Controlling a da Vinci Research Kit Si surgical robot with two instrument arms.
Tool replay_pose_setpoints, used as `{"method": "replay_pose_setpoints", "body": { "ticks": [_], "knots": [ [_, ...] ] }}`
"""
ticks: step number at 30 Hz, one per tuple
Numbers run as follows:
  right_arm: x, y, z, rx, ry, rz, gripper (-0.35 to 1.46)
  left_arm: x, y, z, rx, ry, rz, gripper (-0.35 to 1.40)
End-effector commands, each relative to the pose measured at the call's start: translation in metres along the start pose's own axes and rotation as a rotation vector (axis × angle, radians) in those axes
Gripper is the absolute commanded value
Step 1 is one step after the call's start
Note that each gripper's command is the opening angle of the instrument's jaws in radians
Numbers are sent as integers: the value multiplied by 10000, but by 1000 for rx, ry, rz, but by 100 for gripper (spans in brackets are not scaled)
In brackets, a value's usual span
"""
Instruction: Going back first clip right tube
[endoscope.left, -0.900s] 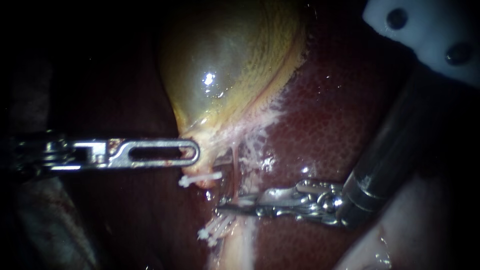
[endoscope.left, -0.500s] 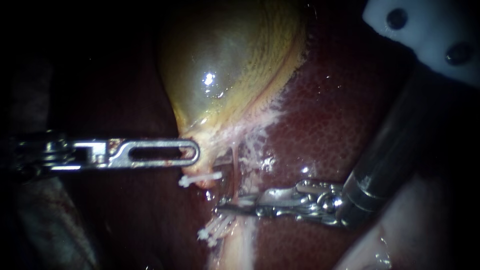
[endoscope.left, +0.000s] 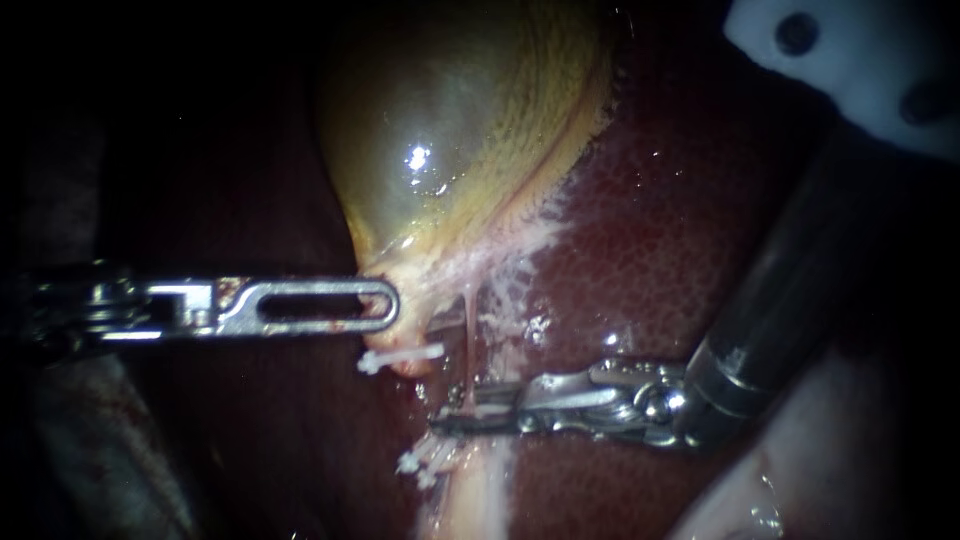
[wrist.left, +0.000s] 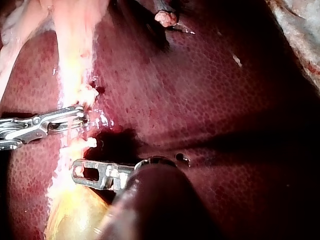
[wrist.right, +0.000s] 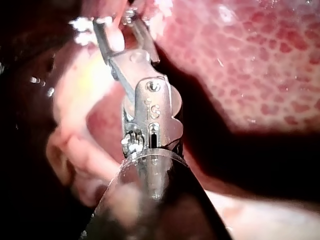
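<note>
The yellow-green gallbladder (endoscope.left: 450, 130) lies on the dark red liver (endoscope.left: 650, 260). My left instrument (endoscope.left: 385, 305) comes in level from the left, its slotted jaws shut on the gallbladder's narrow lower end; it also shows in the left wrist view (wrist.left: 77, 169). A thin pink tube (endoscope.left: 468, 340) runs down from there. My right instrument (endoscope.left: 445, 418) reaches in from the right, its jaws open and astride this tube; in its wrist view (wrist.right: 120, 27) pink tissue fills the gap. One white clip (endoscope.left: 400, 357) sits just below the left jaws, and more white clips (endoscope.left: 422, 463) lie lower.
A white plastic part with dark holes (endoscope.left: 850, 70) sits at the upper right above the right shaft (endoscope.left: 780, 300). A pale band of tissue (endoscope.left: 480, 500) continues downward below the clips. Pale pink tissue (endoscope.left: 860, 470) lies at the lower right.
My right instrument's jaws have lain flatter and shifted slightly left and down along the tube. The left instrument and gallbladder have not moved.
</note>
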Motion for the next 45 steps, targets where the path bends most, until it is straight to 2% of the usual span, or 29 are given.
{"method": "replay_pose_setpoints", "body": {
  "ticks": [1, 7, 12, 20, 29, 36, 45],
  "knots": [
    [1, 0, 0, 1, 6, -16, 40, 0, 0, 0, 0, 0, 0, -35],
    [6, -2, -8, 12, 22, -81, 46, 0, 0, 0, 0, 0, 0, -35],
    [10, -5, -14, 14, 19, -102, 46, 0, 0, 0, 0, 0, 0, -35],
    [12, -5, -6, 10, 20, -106, 46, 0, 0, 1, 0, 0, 0, -35],
    [13, -3, -7, 9, 14, -189, 44, 0, 0, 1, 1, 1, 0, -35],
    [17, -4, -33, 16, 15, -260, 44, 0, 0, 1, 1, 1, 0, -35],
    [27, -10, -77, -6, 66, -296, 45, 0, 0, 1, 1, 1, 0, -35]
  ]
}}
